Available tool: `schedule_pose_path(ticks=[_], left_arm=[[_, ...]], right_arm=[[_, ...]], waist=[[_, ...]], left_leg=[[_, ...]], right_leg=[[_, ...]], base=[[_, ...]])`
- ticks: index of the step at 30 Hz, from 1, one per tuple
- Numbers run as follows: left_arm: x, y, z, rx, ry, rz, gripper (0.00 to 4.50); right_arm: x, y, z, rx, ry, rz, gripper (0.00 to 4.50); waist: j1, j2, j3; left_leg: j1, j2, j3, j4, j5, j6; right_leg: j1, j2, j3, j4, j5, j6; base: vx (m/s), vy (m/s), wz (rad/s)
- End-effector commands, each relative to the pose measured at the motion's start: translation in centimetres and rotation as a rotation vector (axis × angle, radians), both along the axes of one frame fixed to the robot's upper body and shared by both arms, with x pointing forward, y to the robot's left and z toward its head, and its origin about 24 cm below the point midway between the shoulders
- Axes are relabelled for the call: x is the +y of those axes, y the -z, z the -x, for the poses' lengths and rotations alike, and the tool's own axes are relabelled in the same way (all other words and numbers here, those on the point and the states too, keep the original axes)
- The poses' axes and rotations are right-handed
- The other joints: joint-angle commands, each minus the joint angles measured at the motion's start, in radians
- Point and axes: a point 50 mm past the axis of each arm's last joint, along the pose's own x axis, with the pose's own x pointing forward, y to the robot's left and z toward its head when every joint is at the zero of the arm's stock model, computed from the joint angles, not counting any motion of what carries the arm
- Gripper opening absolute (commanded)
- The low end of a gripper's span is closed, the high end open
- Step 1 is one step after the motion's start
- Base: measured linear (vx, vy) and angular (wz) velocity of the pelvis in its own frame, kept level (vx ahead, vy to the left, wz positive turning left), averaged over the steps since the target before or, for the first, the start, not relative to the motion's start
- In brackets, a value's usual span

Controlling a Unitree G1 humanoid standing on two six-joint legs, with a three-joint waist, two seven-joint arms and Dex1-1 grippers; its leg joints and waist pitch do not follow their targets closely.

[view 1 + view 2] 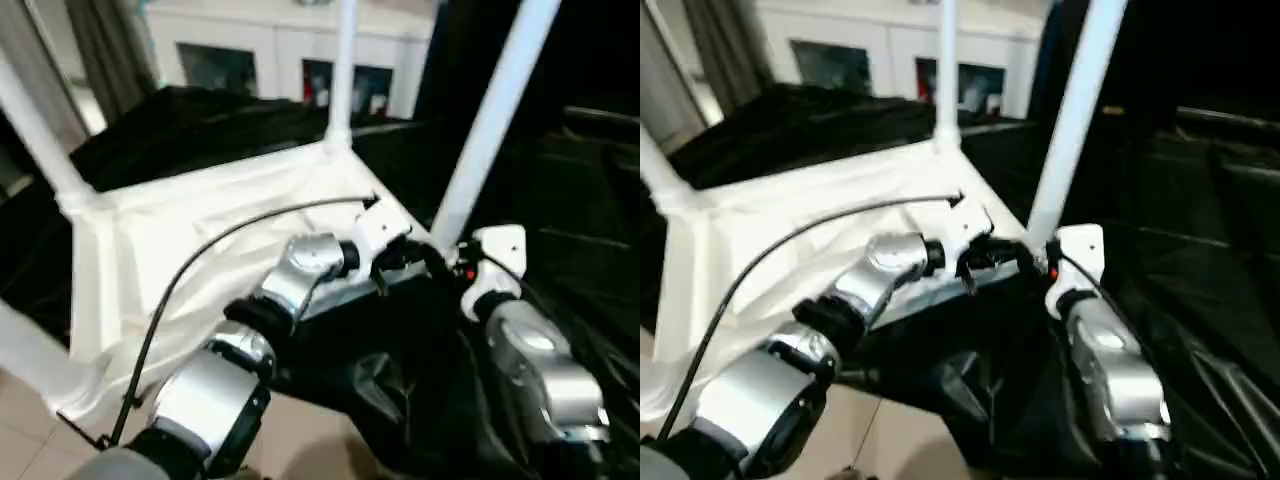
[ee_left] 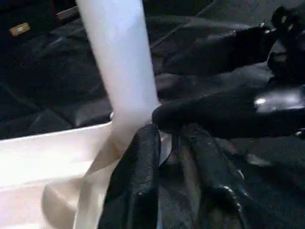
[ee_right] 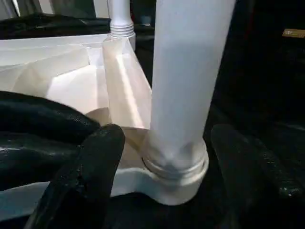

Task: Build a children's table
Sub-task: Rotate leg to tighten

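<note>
The children's table lies upside down, its white tabletop (image 1: pixel 170 240) showing the underside. White legs stand in its corner sockets: one at the near right (image 1: pixel 490 120), one at the far corner (image 1: pixel 343 70), one at the left (image 1: pixel 35 130). A further leg (image 1: pixel 25 355) crosses the lower left. My right gripper (image 3: pixel 167 136) is open, its black fingers (image 3: pixel 90 176) standing on either side of the near right leg's base collar (image 3: pixel 176 162), with small gaps. My left gripper (image 2: pixel 171 138) sits beside that same base, its fingers (image 2: pixel 138 181) slightly apart with nothing between them.
Black cloth (image 1: pixel 200 120) covers the surface under and around the tabletop, hanging in folds at the front (image 1: pixel 400 400). A black cable (image 1: pixel 190 265) arcs from my left forearm over the tabletop. White cabinets (image 1: pixel 260 40) stand at the back. Tiled floor (image 1: pixel 30 430) shows lower left.
</note>
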Motion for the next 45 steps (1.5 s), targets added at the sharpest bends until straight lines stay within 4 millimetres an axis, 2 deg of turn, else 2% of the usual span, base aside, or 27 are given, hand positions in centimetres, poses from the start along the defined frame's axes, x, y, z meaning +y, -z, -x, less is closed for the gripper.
schedule_pose_path(ticks=[1,3,5,6,8,10,11,12,13,14,15,16,17,18,19,20,21,24,28,33,35,36,37,39,43,44,45], left_arm=[[0.5,-0.3,-0.2,-0.009,0.006,0.008,1.20],[1.6,-0.6,-0.4,-0.009,0.003,0.012,1.34],[3.0,-0.6,-0.5,-0.004,-0.014,0.008,1.40],[3.9,-0.5,-0.5,0.008,-0.014,0.000,1.56],[5.6,-0.2,0.0,0.041,0.011,-0.025,1.70],[7.4,0.3,1.1,0.083,0.057,-0.061,1.83],[8.2,0.5,1.7,0.103,0.081,-0.079,1.91],[9.2,0.7,2.7,0.129,0.108,-0.095,1.99],[9.7,0.8,3.3,0.145,0.126,-0.103,1.99],[10.8,0.6,4.6,0.178,0.140,-0.109,2.17],[11.2,0.4,5.1,0.188,0.140,-0.111,2.25],[11.3,0.3,5.4,0.193,0.139,-0.111,2.34],[11.6,0.2,5.9,0.204,0.135,-0.116,2.34],[12.0,0.0,6.3,0.214,0.125,-0.128,2.54],[12.3,0.0,6.7,0.219,0.115,-0.144,2.54],[12.5,-0.1,7.0,0.223,0.108,-0.156,2.62],[12.7,-0.1,7.2,0.226,0.086,-0.168,2.80],[13.5,0.0,7.5,0.226,0.013,-0.203,2.93],[14.1,0.0,8.3,0.254,-0.031,-0.238,3.30],[14.5,0.5,9.1,0.280,-0.064,-0.292,3.54],[14.6,0.6,9.2,0.279,-0.080,-0.311,3.84],[14.9,0.8,9.2,0.271,-0.104,-0.342,3.90],[15.0,0.8,9.2,0.266,-0.114,-0.346,3.90],[15.0,0.6,9.1,0.264,-0.128,-0.344,4.12],[15.2,0.5,9.0,0.259,-0.135,-0.354,4.42],[15.3,0.5,9.0,0.257,-0.139,-0.366,4.42],[15.4,0.5,9.0,0.257,-0.142,-0.374,4.42]], right_arm=[[0.9,-0.5,0.5,-0.004,-0.080,-0.021,3.28],[1.6,-0.9,1.1,-0.006,-0.166,-0.014,3.28],[2.1,-1.0,1.5,0.003,-0.226,-0.025,3.28],[2.3,-1.1,1.8,0.006,-0.259,-0.028,3.28],[2.7,-1.1,2.1,0.020,-0.301,-0.043,3.28],[3.0,-1.0,2.1,0.022,-0.315,-0.054,3.28],[3.0,-0.9,1.9,0.022,-0.305,-0.051,3.28],[3.1,-0.8,1.6,0.022,-0.294,-0.051,3.28],[3.2,-0.7,1.4,0.023,-0.286,-0.049,3.28],[3.4,-0.5,0.4,0.025,-0.243,-0.064,3.28],[3.5,-0.5,0.0,0.023,-0.230,-0.067,3.28],[3.6,-0.5,-0.2,0.022,-0.224,-0.067,3.28],[3.7,-0.5,-0.8,0.020,-0.209,-0.069,3.28],[3.9,-0.5,-1.4,0.023,-0.194,-0.073,3.28],[4.2,-0.5,-2.0,0.023,-0.187,-0.076,3.28],[4.4,-0.5,-2.4,0.024,-0.184,-0.079,3.28],[4.7,-0.5,-2.9,0.022,-0.185,-0.085,3.28],[5.8,-0.7,-4.6,0.021,-0.192,-0.096,3.28],[6.7,-0.7,-6.0,0.031,-0.188,-0.112,3.28],[5.7,0.2,-7.1,0.048,-0.043,-0.102,3.28],[5.1,0.3,-7.4,0.052,0.015,-0.116,3.28],[3.8,0.5,-7.8,0.057,0.120,-0.149,3.28],[3.2,0.6,-8.0,0.056,0.160,-0.157,3.28],[2.0,0.6,-8.3,0.048,0.238,-0.161,3.28],[0.8,0.3,-8.6,0.030,0.296,-0.160,3.28],[-0.2,0.1,-8.7,0.016,0.334,-0.159,3.28],[-0.7,0.0,-8.8,0.010,0.357,-0.160,3.28]], waist=[[0.003,-0.020,-0.067],[0.000,-0.018,-0.066],[-0.001,-0.024,-0.065],[-0.001,-0.020,-0.064],[-0.006,-0.025,-0.062],[-0.006,-0.019,-0.062],[-0.009,-0.026,-0.061],[-0.009,-0.015,-0.063],[-0.014,-0.016,-0.059],[-0.013,-0.018,-0.061],[-0.022,-0.020,-0.054],[-0.020,-0.014,-0.058],[-0.022,-0.022,-0.051],[-0.019,-0.020,-0.050],[-0.024,-0.025,-0.043],[-0.022,-0.021,-0.044],[-0.026,-0.026,-0.042],[-0.036,-0.029,-0.040],[-0.044,-0.027,-0.040],[-0.049,-0.028,-0.042],[-0.049,-0.029,-0.043],[-0.049,-0.028,-0.039],[-0.049,-0.028,-0.039],[-0.043,-0.026,-0.037],[-0.035,-0.028,-0.036],[-0.035,-0.027,-0.037],[-0.035,-0.028,-0.037]], left_leg=[[0.006,0.003,0.001,-0.068,-0.257,0.066],[-0.001,0.005,-0.003,-0.071,-0.255,0.067],[0.003,0.007,-0.003,-0.072,-0.265,0.066],[0.005,0.008,-0.004,-0.073,-0.273,0.067],[0.002,0.012,-0.005,-0.077,-0.275,0.066],[0.012,0.018,-0.005,-0.077,-0.288,0.053],[0.008,0.019,-0.005,-0.079,-0.288,0.050],[0.012,0.025,-0.010,-0.083,-0.295,0.027],[0.010,0.024,-0.006,-0.086,-0.301,0.026],[0.014,0.030,-0.011,-0.087,-0.312,0.007],[0.007,0.025,-0.007,-0.091,-0.323,0.000],[0.016,0.028,-0.009,-0.088,-0.334,-0.012],[0.024,0.024,-0.001,-0.087,-0.352,-0.010],[0.024,0.025,-0.004,-0.088,-0.367,-0.022],[0.013,0.021,-0.004,-0.093,-0.365,-0.018],[0.019,0.019,-0.003,-0.091,-0.373,-0.021],[0.020,0.019,-0.003,-0.090,-0.373,-0.022],[0.014,0.015,-0.005,-0.090,-0.360,-0.025],[0.013,0.016,-0.005,-0.091,-0.335,-0.028],[0.012,0.014,0.001,-0.087,-0.281,-0.027],[0.013,0.015,0.001,-0.088,-0.274,-0.027],[0.016,0.015,0.002,-0.088,-0.290,-0.026],[0.016,0.014,0.003,-0.088,-0.299,-0.027],[0.027,0.014,0.006,-0.086,-0.336,-0.036],[0.027,0.012,0.006,-0.086,-0.352,-0.041],[0.024,0.011,0.004,-0.087,-0.352,-0.044],[0.027,0.010,0.006,-0.086,-0.357,-0.044]], right_leg=[[0.059,-0.048,0.034,-0.089,-0.423,-0.113],[0.063,-0.047,0.032,-0.090,-0.444,-0.094],[0.059,-0.048,0.032,-0.091,-0.456,-0.094],[0.058,-0.050,0.033,-0.090,-0.469,-0.099],[0.056,-0.048,0.034,-0.090,-0.469,-0.101],[0.047,-0.053,0.037,-0.087,-0.485,-0.111],[0.046,-0.052,0.038,-0.087,-0.484,-0.111],[0.043,-0.057,0.041,-0.075,-0.469,-0.121],[0.040,-0.050,0.042,-0.081,-0.468,-0.118],[0.040,-0.057,0.045,-0.068,-0.444,-0.131],[0.037,-0.048,0.044,-0.072,-0.446,-0.134],[0.035,-0.051,0.045,-0.066,-0.432,-0.142],[0.023,-0.042,0.047,-0.077,-0.431,-0.142],[0.026,-0.049,0.050,-0.067,-0.432,-0.150],[0.032,-0.045,0.048,-0.073,-0.455,-0.139],[0.029,-0.046,0.048,-0.077,-0.488,-0.118],[0.027,-0.046,0.049,-0.079,-0.498,-0.108],[0.030,-0.045,0.049,-0.079,-0.505,-0.092],[0.033,-0.041,0.051,-0.068,-0.431,-0.118],[0.036,-0.036,0.054,-0.053,-0.314,-0.159],[0.037,-0.035,0.054,-0.051,-0.297,-0.167],[0.035,-0.034,0.054,-0.052,-0.304,-0.165],[0.034,-0.035,0.054,-0.052,-0.314,-0.165],[0.024,-0.033,0.055,-0.058,-0.347,-0.157],[0.024,-0.029,0.056,-0.059,-0.370,-0.137],[0.026,-0.029,0.057,-0.058,-0.378,-0.131],[0.023,-0.027,0.058,-0.060,-0.388,-0.126]], base=[[0.000,0.000,0.00],[0.000,0.000,0.00],[0.000,0.000,0.00],[0.000,0.000,0.00],[0.000,0.000,0.00],[0.000,0.000,0.00],[0.000,0.000,0.00],[0.000,0.000,0.00],[0.000,0.000,0.00],[0.000,0.000,0.00],[0.000,0.000,0.00],[0.000,0.000,0.00],[0.000,0.000,0.00],[0.000,0.000,0.00],[0.000,0.000,0.00],[0.000,0.000,0.00],[0.000,0.000,0.00],[0.000,0.000,0.00],[0.000,0.000,0.00],[0.000,0.000,0.00],[0.000,0.000,0.00],[0.000,0.000,0.00],[0.000,0.000,0.00],[0.000,0.000,0.00],[0.000,0.000,0.00],[0.000,0.000,0.00],[0.000,0.000,0.00]])
